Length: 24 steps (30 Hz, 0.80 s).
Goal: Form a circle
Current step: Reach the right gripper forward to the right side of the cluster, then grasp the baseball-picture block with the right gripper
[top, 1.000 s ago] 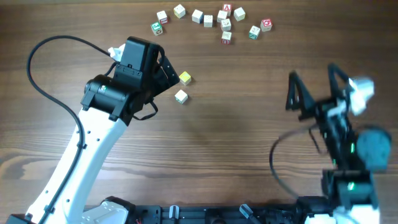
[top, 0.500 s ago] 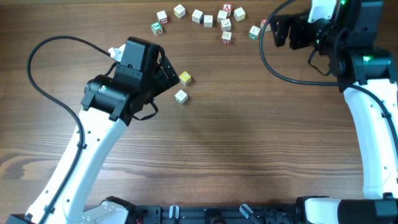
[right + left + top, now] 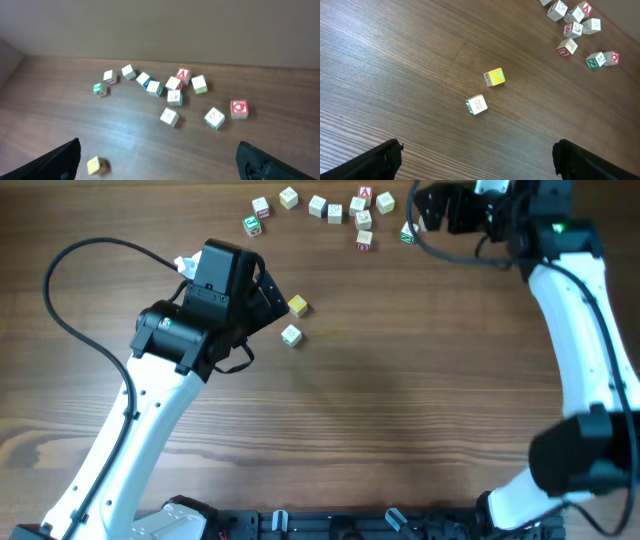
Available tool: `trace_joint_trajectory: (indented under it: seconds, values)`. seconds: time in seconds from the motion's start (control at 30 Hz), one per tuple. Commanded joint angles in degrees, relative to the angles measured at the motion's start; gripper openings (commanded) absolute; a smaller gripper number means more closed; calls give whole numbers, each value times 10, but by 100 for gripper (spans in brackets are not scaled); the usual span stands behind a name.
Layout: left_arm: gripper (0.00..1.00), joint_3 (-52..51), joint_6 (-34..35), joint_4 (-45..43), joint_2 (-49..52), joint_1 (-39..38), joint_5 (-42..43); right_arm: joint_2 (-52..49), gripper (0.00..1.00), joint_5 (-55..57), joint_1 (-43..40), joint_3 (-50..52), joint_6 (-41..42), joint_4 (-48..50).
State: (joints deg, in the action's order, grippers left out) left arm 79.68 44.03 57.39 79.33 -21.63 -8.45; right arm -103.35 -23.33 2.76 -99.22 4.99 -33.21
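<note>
On the wood-grain table (image 3: 400, 410), cubes (image 3: 334, 212) lie near a wall (image 3: 160, 25).

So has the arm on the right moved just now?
Yes. In the overhead view the right gripper swung from low on the right up to the loose cubes at the top, jaws open.

K on yellow cube (image 3: 495, 76), 8 on pale cube (image 3: 477, 105)

You're at a robotics lab bench: 2 white robot arms (image 3: 140, 430) mounted along the near edge of a wood-grain table (image 3: 380, 410), black cables (image 3: 48, 280) looping loose, toy letter cubes (image 3: 335, 212) scattered at the far side — and a plain beige wall (image 3: 160, 25) behind.
</note>
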Motion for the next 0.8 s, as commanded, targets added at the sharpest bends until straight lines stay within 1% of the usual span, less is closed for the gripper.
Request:
trace_joint_trajectory:
  seconds: [0.0,0.07,0.13,0.17,0.23,0.3,0.37,0.5,0.57,0.77]
  values:
    - [100,-2,6,1,1,2,1,-73,100,6,21,-94,16,-7]
    - [100,-2,6,1,1,2,1,-139,100,7,37,-163,14,-22]
    - [100,-2,6,1,1,2,1,-190,100,9,48,-208,14,-31]
    - [100,-2,6,1,1,2,1,-245,99,11,58,-246,14,-40]
    - [100,-2,6,1,1,2,1,-295,99,11,69,-264,15,-39]
    - [100,-2,6,1,1,2,1,-329,99,12,79,-269,16,-35]
    - [100,-2,6,1,1,2,1,-359,100,38,94,-269,14,-29]
    - [100,-2,6,0,1,2,1,-398,99,144,126,-269,-20,7]
    - [100,-2,6,0,1,2,1,-407,100,188,134,-269,-21,32]
    - [100,-2,6,1,1,2,1,-445,100,189,135,-269,-20,101]
